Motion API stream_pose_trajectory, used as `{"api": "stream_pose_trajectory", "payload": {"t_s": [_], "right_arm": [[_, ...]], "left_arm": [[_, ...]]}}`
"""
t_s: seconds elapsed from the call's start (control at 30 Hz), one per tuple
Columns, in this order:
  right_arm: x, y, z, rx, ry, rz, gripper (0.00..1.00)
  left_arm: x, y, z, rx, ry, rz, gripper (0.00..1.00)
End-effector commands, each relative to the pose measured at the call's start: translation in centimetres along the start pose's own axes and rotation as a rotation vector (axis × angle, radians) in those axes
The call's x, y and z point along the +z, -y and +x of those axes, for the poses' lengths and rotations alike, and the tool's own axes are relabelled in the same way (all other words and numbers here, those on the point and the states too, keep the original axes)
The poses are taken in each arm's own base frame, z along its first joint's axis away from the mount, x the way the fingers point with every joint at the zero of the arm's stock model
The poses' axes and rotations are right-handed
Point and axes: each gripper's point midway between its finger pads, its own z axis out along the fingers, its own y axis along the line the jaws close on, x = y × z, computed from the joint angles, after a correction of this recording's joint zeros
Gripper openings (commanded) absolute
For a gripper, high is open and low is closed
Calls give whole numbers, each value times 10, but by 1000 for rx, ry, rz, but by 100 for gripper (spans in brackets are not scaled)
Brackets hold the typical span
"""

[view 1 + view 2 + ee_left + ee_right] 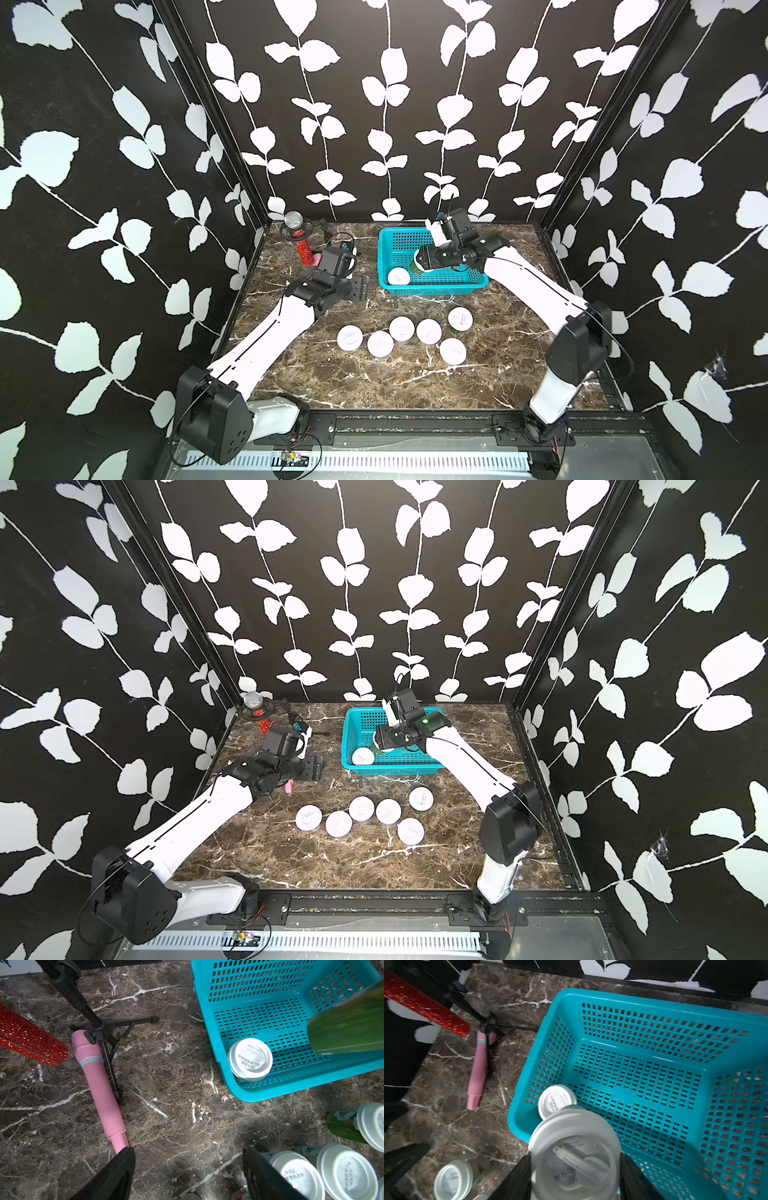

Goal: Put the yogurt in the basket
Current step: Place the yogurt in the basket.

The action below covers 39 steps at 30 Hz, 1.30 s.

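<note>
Yogurt cup (571, 1136) is pinched at its sides by the right gripper (575, 1165), lid toward the wrist camera, hanging over the front-left part of the turquoise basket (440, 286). One more cup (399, 276) sits in the basket's front-left corner and six cups (402, 328) sit clustered on the marble table (374, 382) in front of it, eight total. Left gripper (187, 1153) hovers over bare table left of the basket, jaws spread with nothing between; back-left corner has one pink microphone (99, 1088) lying flat, one red sequinned microphone (305, 249), one black tripod stand (108, 1028).
</note>
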Motion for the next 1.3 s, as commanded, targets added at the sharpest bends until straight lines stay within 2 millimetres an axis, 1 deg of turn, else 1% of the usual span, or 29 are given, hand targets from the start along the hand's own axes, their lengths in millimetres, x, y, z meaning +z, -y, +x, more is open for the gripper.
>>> {"api": "stream_pose_trajectory", "payload": {"t_s": [0.0, 0.1, 0.4, 0.63, 0.87, 1.27], "right_arm": [[2, 17, -8, -36, -14, 110, 57], [13, 23, -7, -54, -49, 143, 57], [40, 29, 0, -90, -108, 189, 57], [60, 27, 9, -127, -161, 219, 58], [72, 26, 17, -157, -198, 256, 58], [87, 27, 36, -160, -252, 260, 59]], "left_arm": [[-11, -3, -9, 4, 29, -7, 82], [-11, -4, -9, 6, 29, -10, 82], [-11, -4, -9, 7, 29, -13, 82], [-10, -4, -9, 6, 29, -12, 82], [-10, -4, -9, 5, 31, -9, 82], [-12, -4, -9, 6, 32, -11, 82]]}}
